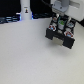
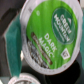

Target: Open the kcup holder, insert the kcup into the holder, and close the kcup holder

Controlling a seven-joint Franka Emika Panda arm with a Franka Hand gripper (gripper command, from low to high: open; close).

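Observation:
The kcup fills the wrist view, its bright green round top printed with "Dark Magic" and its white rim showing. In the exterior view it is a small green spot between the fingers of my gripper, which is shut on it. Directly beneath stands the black box-shaped kcup holder, at the exterior view's upper right. The arm hides much of the holder's top. I cannot tell whether its drawer is pulled out. The fingers themselves show in the wrist view.
A tall white bottle-shaped post stands at the back, on the exterior view's left. A white-rimmed pod lies in dark slots beside the held cup. The white table spreads across the front.

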